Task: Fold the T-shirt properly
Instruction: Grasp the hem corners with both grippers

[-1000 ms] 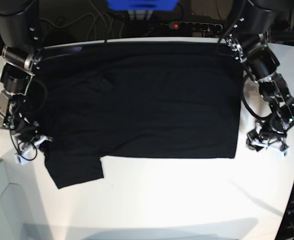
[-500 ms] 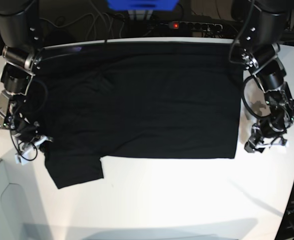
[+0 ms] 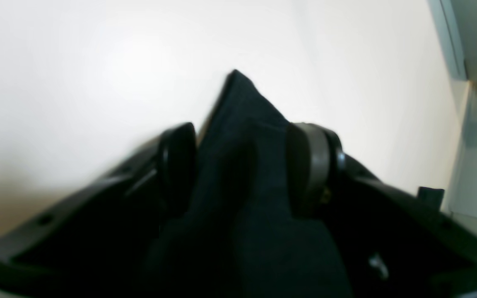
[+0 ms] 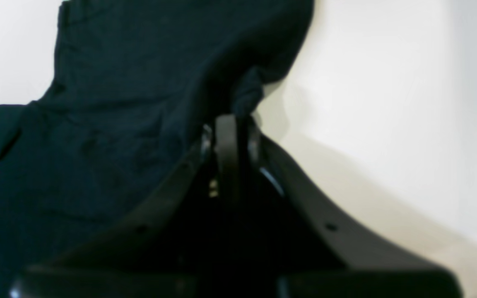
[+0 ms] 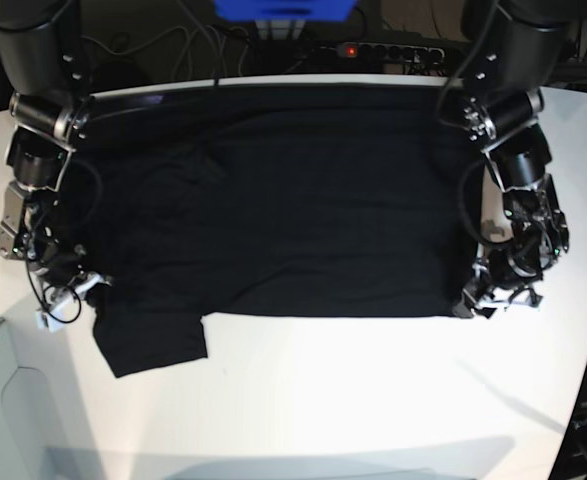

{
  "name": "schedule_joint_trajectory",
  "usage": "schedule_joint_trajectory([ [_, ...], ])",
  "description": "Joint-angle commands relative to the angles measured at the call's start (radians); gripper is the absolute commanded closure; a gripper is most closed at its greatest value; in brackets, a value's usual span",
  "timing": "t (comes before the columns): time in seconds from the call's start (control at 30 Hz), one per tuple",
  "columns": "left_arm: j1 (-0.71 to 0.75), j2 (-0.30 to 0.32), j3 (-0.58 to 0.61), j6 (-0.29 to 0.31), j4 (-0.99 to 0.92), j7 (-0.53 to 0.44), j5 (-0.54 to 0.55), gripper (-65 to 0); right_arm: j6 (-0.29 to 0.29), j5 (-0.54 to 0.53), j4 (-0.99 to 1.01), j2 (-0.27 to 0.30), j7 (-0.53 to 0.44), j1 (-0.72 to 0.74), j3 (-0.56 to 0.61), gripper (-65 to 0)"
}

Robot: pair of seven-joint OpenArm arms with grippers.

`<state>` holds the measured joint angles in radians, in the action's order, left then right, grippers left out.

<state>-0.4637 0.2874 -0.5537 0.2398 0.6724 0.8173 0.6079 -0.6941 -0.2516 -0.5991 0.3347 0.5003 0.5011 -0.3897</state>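
The T-shirt (image 5: 273,200) lies spread flat on the white bench (image 5: 323,400), plain black side up. My left gripper (image 3: 240,161) has its jaws around a fold of the shirt's corner, still open. My right gripper (image 4: 230,136) is clenched on the cloth edge near the sleeve.

White table (image 5: 373,400) brightly lit — power strip (image 5: 393,49), cables (image 5: 188,40) behind, dark.
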Motion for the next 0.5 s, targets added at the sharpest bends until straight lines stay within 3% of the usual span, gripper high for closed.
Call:
schedule_joint_trajectory([
  [0.0, 0.006, -0.006, 0.008, -0.027, -0.012, 0.067, -0.052, -34.9, -0.004, 0.039, 0.000, 0.005, 0.051, 0.008, 0.005, 0.0],
  [0.4, 0.000, 0.000, 0.010, -0.027, -0.010, 0.058, -0.058, -34.3, -0.004, 0.039, 0.000, 0.004, 0.051, 0.008, 0.005, 0.0],
  [0.47, 0.000, -0.004, 0.010, -0.027, -0.010, 0.058, -0.058, -30.0, -0.004, 0.039, 0.000, 0.004, 0.051, 0.008, 0.005, 0.0],
])
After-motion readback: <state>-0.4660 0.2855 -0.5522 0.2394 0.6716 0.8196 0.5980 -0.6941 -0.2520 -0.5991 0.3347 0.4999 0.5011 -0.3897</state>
